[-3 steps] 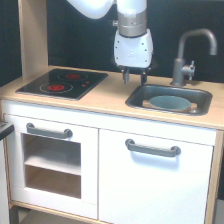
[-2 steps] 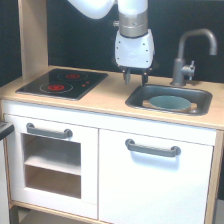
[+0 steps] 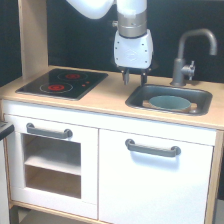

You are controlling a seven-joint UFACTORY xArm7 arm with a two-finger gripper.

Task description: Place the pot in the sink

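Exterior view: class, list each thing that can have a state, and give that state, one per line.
pot: upright, inside the sink
sink: holds the pot
gripper: open, empty, above the sink's back-left edge
cupboard door: closed
stovetop: nothing on it

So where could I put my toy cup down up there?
Bare wood lies on the countertop between the stovetop and the sink, though the tool hangs over its back. The front strip is free too. The sink is crowded: the pot fills it.
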